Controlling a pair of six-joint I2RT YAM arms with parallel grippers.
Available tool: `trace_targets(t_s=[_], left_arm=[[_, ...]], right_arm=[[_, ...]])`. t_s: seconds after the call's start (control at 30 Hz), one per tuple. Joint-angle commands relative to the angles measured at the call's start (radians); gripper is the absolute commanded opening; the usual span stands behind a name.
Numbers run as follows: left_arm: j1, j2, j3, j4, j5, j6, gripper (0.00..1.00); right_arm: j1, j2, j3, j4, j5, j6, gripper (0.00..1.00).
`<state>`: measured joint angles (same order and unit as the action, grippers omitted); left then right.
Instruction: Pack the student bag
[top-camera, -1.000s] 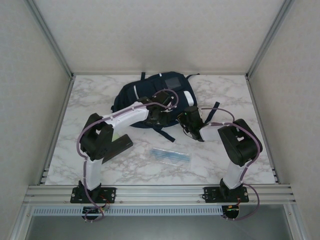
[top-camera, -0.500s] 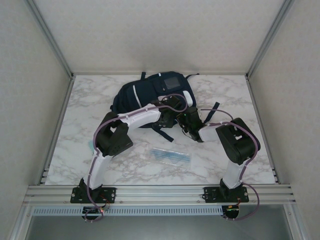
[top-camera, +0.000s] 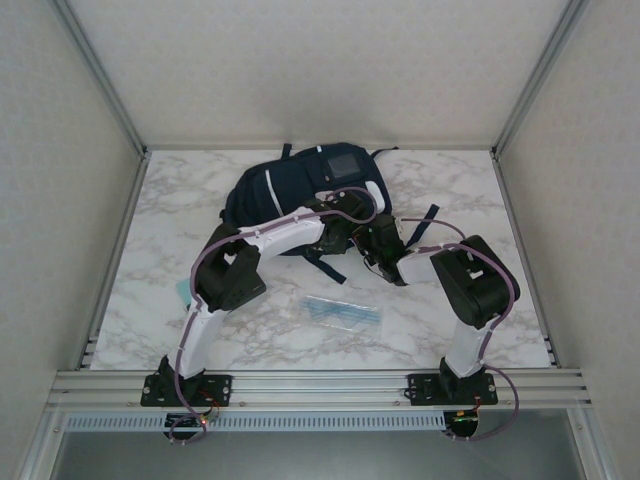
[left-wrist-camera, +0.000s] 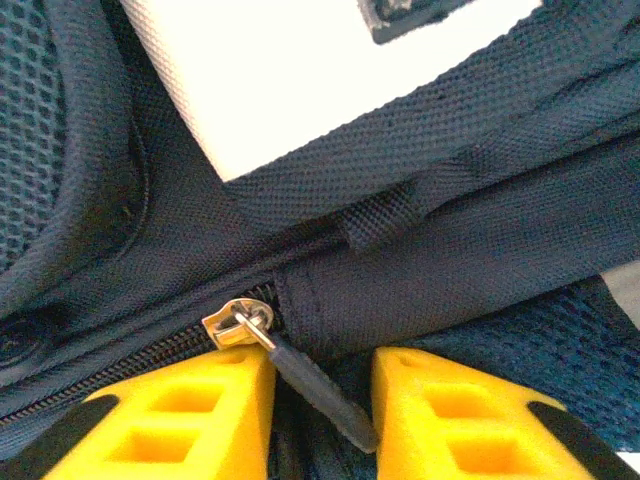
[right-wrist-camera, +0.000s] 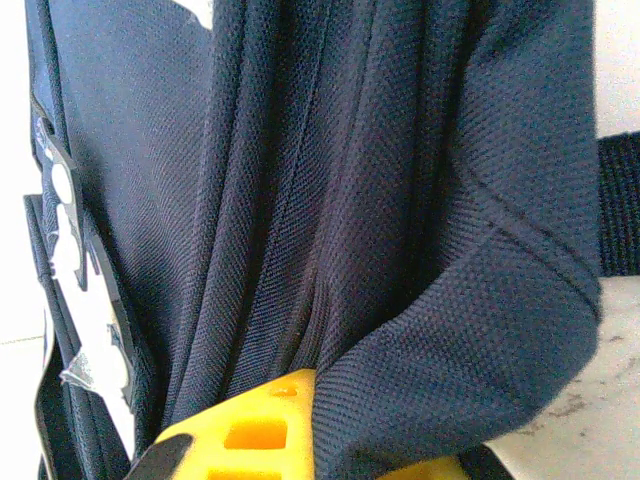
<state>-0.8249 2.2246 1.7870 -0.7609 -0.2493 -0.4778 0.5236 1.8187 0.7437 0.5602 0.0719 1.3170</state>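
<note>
Over the tabletop (top-camera: 180, 210), we are pinching the limp student bag (top-camera: 290, 185) in our right claw (right-wrist-camera: 335, 450), left claw (left-wrist-camera: 322, 375) narrowly straddling its zipper pull (left-wrist-camera: 318, 392).

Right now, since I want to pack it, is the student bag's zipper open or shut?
Shut where visible: closed teeth reach the slider at the track's end, pull tab between the left fingers.

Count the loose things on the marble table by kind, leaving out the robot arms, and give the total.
Student bag: 1
Clear packet with blue contents: 1
Teal item, partly hidden: 1
Dark flat item, partly hidden: 1
Total: 4
</note>
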Motion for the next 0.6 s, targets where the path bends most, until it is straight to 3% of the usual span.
trace_targets(t_s=[0.0, 0.07, 0.13, 0.57], left_arm=[[0.037, 0.006, 0.002, -0.005, -0.101, 0.002, 0.41], [0.048, 0.007, -0.004, 0.005, -0.087, -0.009, 0.52], [0.062, 0.010, -0.020, 0.029, -0.056, -0.030, 0.53], [0.104, -0.014, -0.082, 0.079, 0.003, -0.076, 0.12]], right_arm=[[0.033, 0.031, -0.009, -0.011, -0.113, -0.008, 0.00], [0.034, 0.036, -0.006, -0.013, -0.115, -0.012, 0.00], [0.034, 0.038, -0.005, -0.014, -0.120, -0.012, 0.00], [0.033, 0.043, 0.003, -0.026, -0.133, -0.042, 0.00]])
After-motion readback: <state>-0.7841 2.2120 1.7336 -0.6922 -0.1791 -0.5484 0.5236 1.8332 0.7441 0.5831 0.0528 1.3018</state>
